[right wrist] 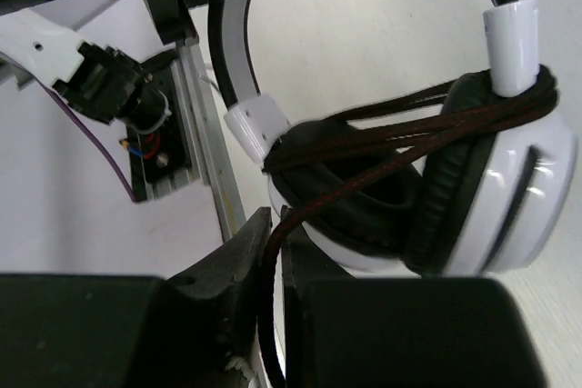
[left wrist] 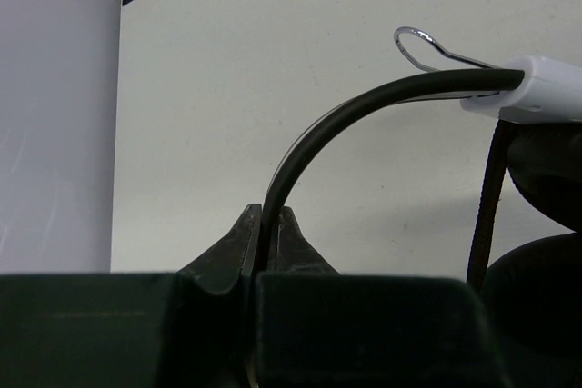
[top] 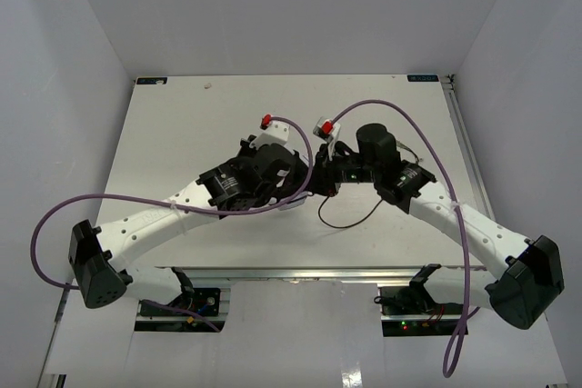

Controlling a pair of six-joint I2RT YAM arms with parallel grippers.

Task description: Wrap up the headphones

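Above table (top: 182,124), arms (top: 173,211) (top: 455,215) converged, tools (left wrist: 266,229) (right wrist: 271,238) clamping headphones (right wrist: 514,197)

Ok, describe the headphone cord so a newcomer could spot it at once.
Start at the middle of the table, where the two arms meet at the headphones. The cord is the thin dark braided line wound across the ear cups and trailing in a loop onto the table. Unlike the thick purple cables, it is hair-thin and brownish.

Glossy white plastic headphones (right wrist: 536,188), braided cloth cord (right wrist: 382,132), matt table (left wrist: 273,88).
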